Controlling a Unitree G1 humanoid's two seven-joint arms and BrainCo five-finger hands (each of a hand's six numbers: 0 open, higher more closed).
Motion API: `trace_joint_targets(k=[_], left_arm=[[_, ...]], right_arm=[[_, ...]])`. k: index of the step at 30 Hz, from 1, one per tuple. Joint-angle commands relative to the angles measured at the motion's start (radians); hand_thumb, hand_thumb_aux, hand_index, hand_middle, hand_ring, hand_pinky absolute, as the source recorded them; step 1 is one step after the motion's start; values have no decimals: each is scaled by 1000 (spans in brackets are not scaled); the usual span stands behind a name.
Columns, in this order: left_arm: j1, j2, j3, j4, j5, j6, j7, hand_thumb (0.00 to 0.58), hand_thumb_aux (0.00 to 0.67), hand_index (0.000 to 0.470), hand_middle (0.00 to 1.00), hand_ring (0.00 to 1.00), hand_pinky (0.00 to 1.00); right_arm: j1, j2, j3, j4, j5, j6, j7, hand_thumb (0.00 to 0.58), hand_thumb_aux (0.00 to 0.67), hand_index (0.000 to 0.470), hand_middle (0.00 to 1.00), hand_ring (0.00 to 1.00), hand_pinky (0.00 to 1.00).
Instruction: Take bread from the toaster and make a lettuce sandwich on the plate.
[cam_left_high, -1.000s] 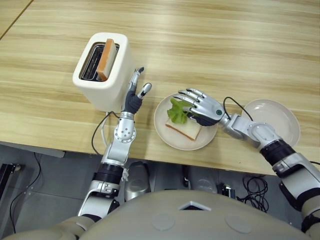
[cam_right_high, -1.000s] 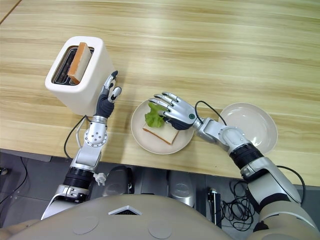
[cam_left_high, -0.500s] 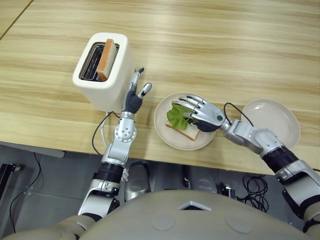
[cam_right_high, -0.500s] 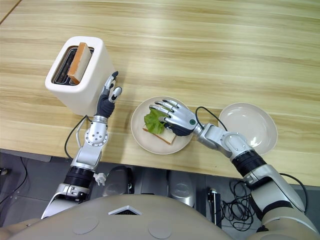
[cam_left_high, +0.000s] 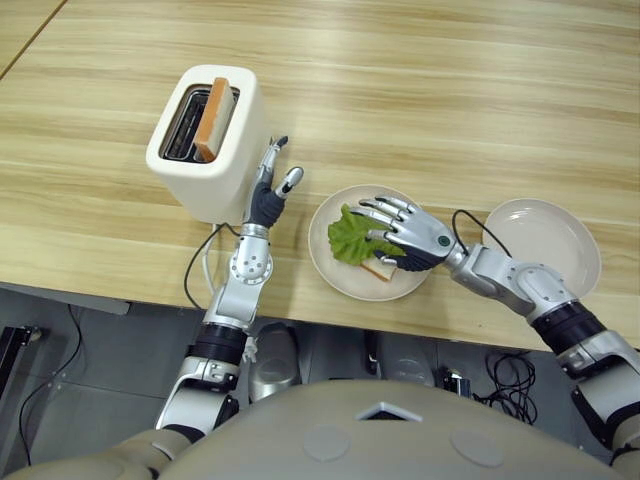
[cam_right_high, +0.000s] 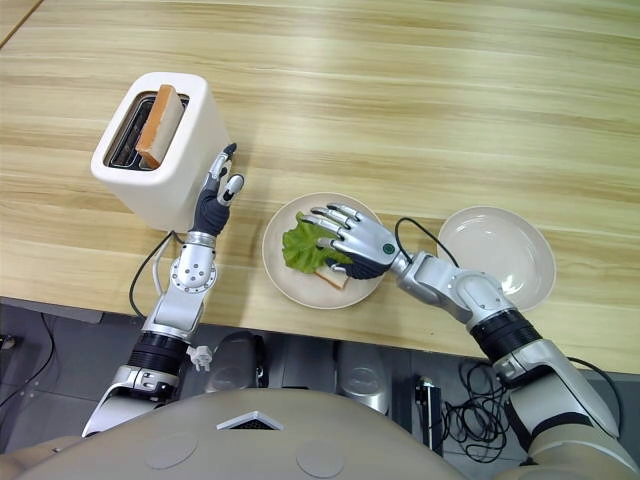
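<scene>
A white toaster (cam_left_high: 205, 150) stands at the left with one slice of toast (cam_left_high: 213, 118) upright in its slot. My left hand (cam_left_high: 268, 195) is just right of the toaster, fingers stretched upward and holding nothing. In front of me a round plate (cam_left_high: 335, 272) carries a bread slice (cam_left_high: 378, 268) with a green lettuce leaf (cam_left_high: 348, 240) lying on top. My right hand (cam_left_high: 412, 235) is low over the plate's right side, fingers over the leaf's right edge and thumb beneath it, still holding the lettuce.
A second, bare plate (cam_left_high: 545, 245) sits to the right near the table's front edge. The toaster's white cable (cam_left_high: 195, 265) hangs over the table's front edge beside my left forearm. Bare wooden tabletop (cam_left_high: 420, 90) stretches behind everything.
My right hand has lowered and shifted slightly toward me with the lettuce. The leaf now lies spread flat over the bread instead of bunched up. The left hand has stayed still.
</scene>
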Motion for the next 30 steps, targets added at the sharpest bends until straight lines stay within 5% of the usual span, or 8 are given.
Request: trace_joint_targets(k=[1,13,30], left_arm=[[2,8,7,17,4,5,4,0,0,0,0,0,0],[-3,21,14,12,6,-14,16,0,0,0,0,0,0],[-16,172,96,-539,320,60,29,0,0,0,0,0,0]], right_arm=[[19,-13,-27,-19,28,-7,39,0,0,0,0,0,0],[8,-6,-143,-104,91,-3,43,0,0,0,0,0,0],[-86,99,-387,41,328,-17,-54,0,0,0,0,0,0]])
